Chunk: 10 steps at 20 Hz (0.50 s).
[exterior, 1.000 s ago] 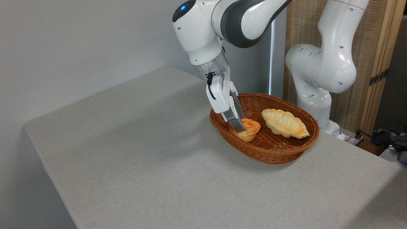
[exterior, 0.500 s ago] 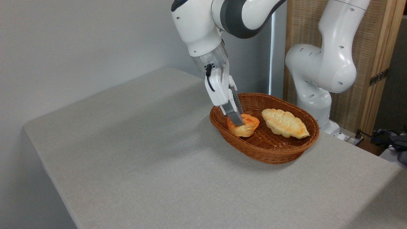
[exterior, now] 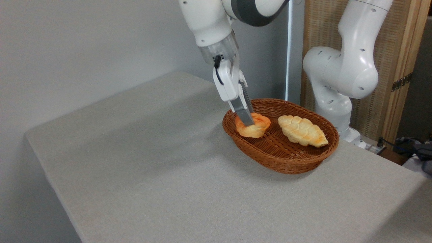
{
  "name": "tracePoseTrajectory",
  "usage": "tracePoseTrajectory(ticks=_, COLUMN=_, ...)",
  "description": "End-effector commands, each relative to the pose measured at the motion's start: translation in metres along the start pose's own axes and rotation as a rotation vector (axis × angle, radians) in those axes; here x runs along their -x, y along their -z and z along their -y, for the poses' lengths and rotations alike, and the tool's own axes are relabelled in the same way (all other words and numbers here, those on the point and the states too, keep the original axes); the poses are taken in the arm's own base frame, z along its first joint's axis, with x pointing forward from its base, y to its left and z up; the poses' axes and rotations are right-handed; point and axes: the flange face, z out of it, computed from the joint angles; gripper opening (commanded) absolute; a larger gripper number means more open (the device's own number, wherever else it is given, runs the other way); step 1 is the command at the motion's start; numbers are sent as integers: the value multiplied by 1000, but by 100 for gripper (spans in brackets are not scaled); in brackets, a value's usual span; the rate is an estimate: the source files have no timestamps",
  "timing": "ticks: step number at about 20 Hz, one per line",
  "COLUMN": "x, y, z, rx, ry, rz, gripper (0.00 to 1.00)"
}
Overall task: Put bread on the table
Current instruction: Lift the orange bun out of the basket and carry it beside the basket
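The bread (exterior: 253,127), a small round orange-golden bun, hangs just above the left end of the brown wicker basket (exterior: 287,162), level with its rim. My gripper (exterior: 249,122) is shut on the bread from above, its near finger (exterior: 243,113) pressed against the bun's top. The table (exterior: 152,162), covered in light-grey cloth, stretches out to the left and front of the basket.
A longer pale-yellow braided loaf (exterior: 302,131) lies in the right half of the basket. The arm's white base (exterior: 337,77) rises behind the basket. A wooden screen (exterior: 398,50) stands at the back right. Cables (exterior: 405,145) lie off the table's right edge.
The gripper has risen and shifted slightly left with the bread in it; the bun has come up off the basket floor to about rim height.
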Motion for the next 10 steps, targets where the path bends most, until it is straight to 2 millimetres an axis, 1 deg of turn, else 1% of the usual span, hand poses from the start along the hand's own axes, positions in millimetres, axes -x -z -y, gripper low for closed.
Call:
tracePoseTrajectory(ticks=1, x=12, y=39, z=5, rx=-45, ry=23, rz=-98, gripper=43)
tracePoseTrajectory(ticks=4, x=7, y=48, z=22, rx=-85, ry=39, rz=-126, gripper=44)
tracePoseTrajectory(ticks=6, x=5, y=54, z=38, rx=-110, ry=69, rz=-152, gripper=44)
tracePoseTrajectory(ticks=10, x=-9, y=63, z=75, rx=-186, ry=272, rz=-184, gripper=47)
